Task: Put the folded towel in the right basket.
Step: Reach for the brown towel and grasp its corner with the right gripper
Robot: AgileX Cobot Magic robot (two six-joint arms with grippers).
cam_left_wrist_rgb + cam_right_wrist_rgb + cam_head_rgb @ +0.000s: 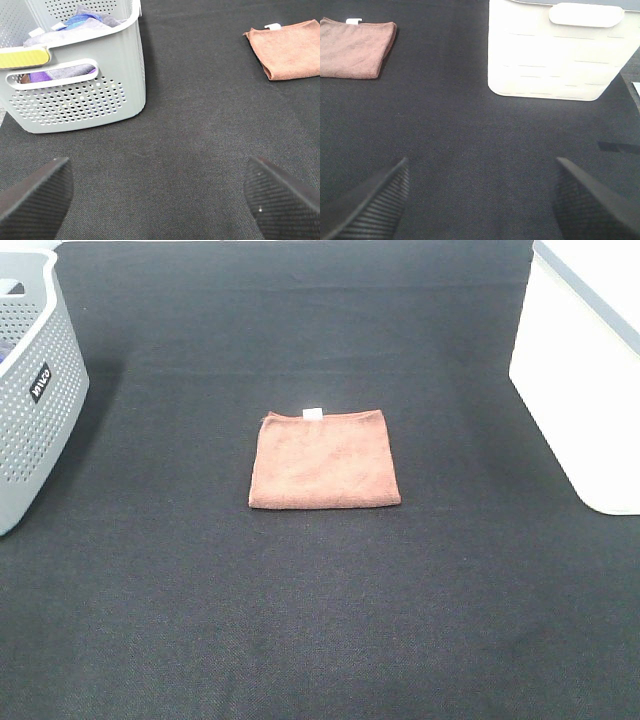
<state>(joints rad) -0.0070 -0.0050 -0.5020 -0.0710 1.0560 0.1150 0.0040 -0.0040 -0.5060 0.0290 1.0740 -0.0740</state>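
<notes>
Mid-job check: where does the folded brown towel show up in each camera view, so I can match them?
Exterior high: the towel lies flat mid black mat, between the grey basket and the white basket.
Left wrist: towel cut by the frame edge, apart from the grey basket.
Right wrist: towel cut by the frame edge, apart from the white basket.
Shared landmark: the white tag on its edge.
</notes>
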